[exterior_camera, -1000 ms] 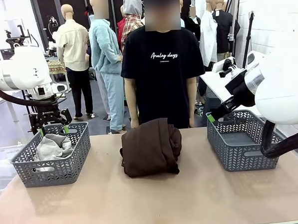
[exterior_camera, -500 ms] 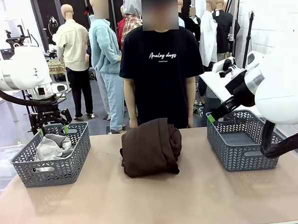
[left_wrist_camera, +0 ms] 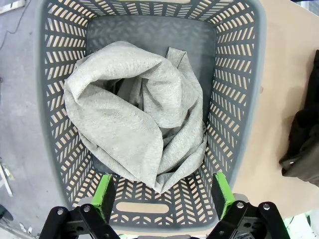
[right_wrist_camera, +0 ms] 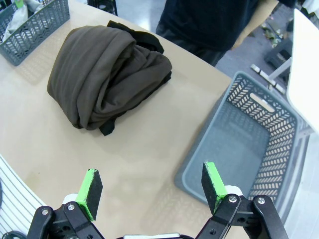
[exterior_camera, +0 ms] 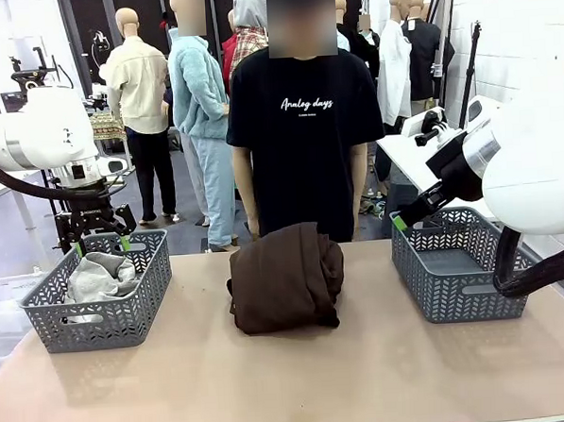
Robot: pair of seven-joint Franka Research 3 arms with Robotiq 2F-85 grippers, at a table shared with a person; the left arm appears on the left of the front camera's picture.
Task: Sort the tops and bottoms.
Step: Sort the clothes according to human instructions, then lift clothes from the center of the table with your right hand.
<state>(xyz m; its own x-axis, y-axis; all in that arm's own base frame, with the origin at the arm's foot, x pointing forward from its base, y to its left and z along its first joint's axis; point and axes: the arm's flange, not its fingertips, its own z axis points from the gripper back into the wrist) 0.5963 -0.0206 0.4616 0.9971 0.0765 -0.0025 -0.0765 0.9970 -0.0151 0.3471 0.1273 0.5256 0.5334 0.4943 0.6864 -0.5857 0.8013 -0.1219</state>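
- Sorting looks partly done: a light grey garment (left_wrist_camera: 134, 124) lies crumpled in the left basket (left_wrist_camera: 234, 99), directly beneath the left gripper (left_wrist_camera: 162, 194), whose jaws stand wide apart and hold nothing.
- Right gripper (right_wrist_camera: 152, 188) is likewise spread and empty, hovering over the bare table (right_wrist_camera: 149, 144). The right basket (right_wrist_camera: 279, 134) sits just ahead to one side of it, and the dark brown garment (right_wrist_camera: 107, 74) lies farther ahead on the other side.
- Brown bundle is a soft, matte, rounded heap of folds, with black fabric (right_wrist_camera: 144, 42) peeking from beneath it.
- Next move, probably: an arm reaches over the bundle and pinches a thick fold from above. The loose layers may slip or lift together.
- Baskets are rigid grey plastic with lattice walls and slot handles.
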